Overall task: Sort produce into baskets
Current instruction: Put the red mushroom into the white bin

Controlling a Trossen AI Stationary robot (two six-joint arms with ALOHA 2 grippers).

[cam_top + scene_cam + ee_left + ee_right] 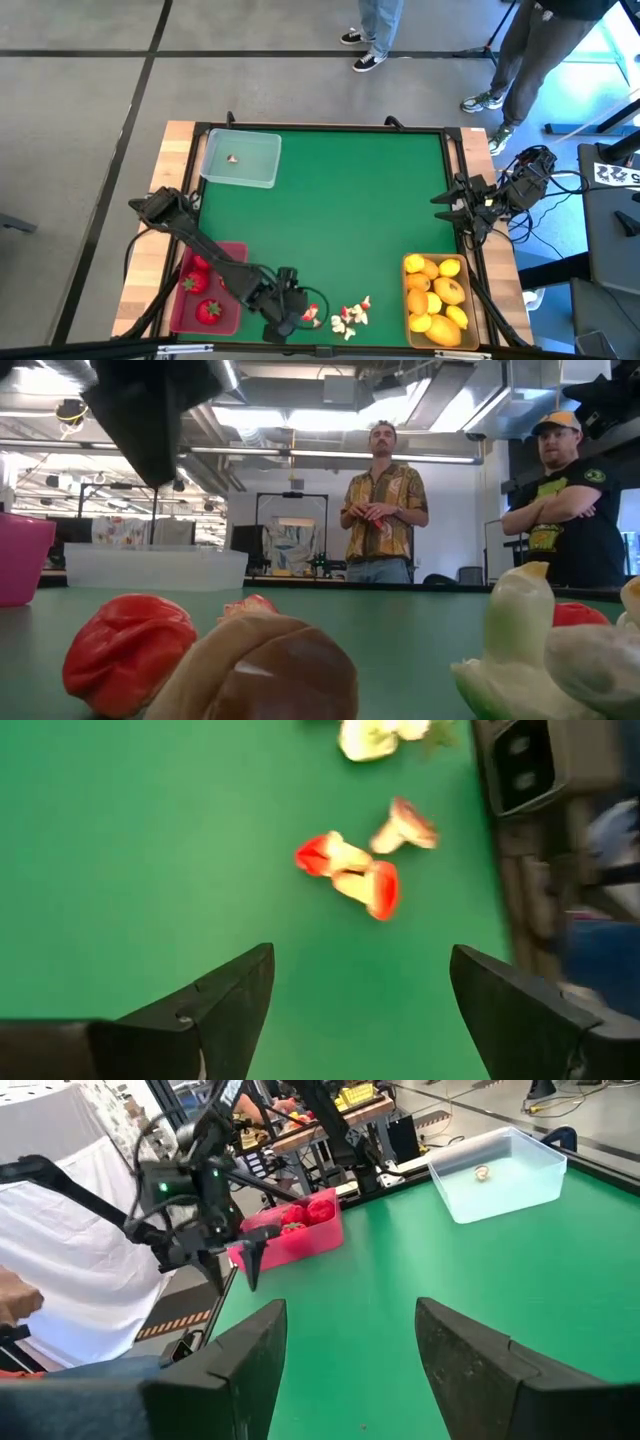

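Observation:
My left gripper [292, 322] hangs open, tipped downward, over the green mat near the table's near edge, just left of a small cluster of white-and-red bits [312, 318]. In the left wrist view those bits [350, 870] lie on the mat beyond the open gripper [360, 975], untouched. More bits [351, 316] lie a little to the right. The pinkish-red basket [232, 250] holds tomatoes [208, 311]. The tan-yellow basket [409, 318] holds yellow and orange ovals [440, 295]. The clear basket [258, 150] holds one tiny bit [233, 159]. My right gripper [350, 1330] waits open at the table's right edge.
In the low view the bits [130, 650] fill the foreground, with the clear basket [155, 565] and pink basket [20, 560] behind. Two people [380, 500] stand beyond the far edge. The middle of the green mat [350, 220] is bare. Cables and gear [530, 175] sit right of the table.

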